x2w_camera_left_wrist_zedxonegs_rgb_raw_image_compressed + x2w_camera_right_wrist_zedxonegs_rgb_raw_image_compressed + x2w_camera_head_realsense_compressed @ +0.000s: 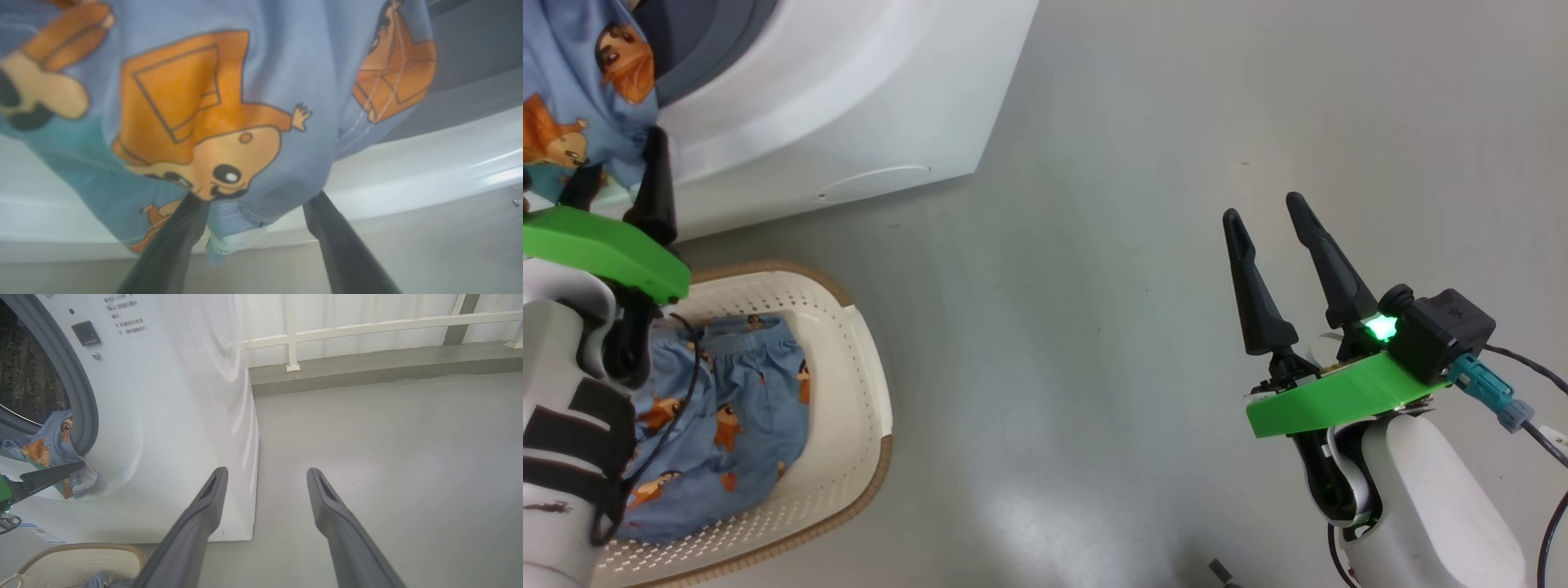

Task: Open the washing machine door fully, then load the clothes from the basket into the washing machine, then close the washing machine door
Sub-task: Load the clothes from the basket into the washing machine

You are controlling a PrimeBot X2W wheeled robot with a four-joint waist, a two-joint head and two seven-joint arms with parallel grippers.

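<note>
The white washing machine (pixel 849 98) stands at the upper left, its drum opening (pixel 28 367) uncovered; the washing machine door is out of view. One light-blue garment (pixel 572 90) printed with orange animals hangs out over the grey gasket (pixel 88 416). My left gripper (pixel 617 184) is right under it, open, its fingers (pixel 339 245) spread with the cloth's lower edge (pixel 229 122) draped at the tips. More clothes (pixel 727 416) lie in the cream basket (pixel 849 359) below the washer. My right gripper (pixel 1263 206) hovers open over bare floor, holding nothing.
Grey floor (pixel 1094 327) stretches to the right of the washer and the basket. A raised curb with a white railing (pixel 367 326) runs along the back. Cables (pixel 1535 384) trail from my right wrist.
</note>
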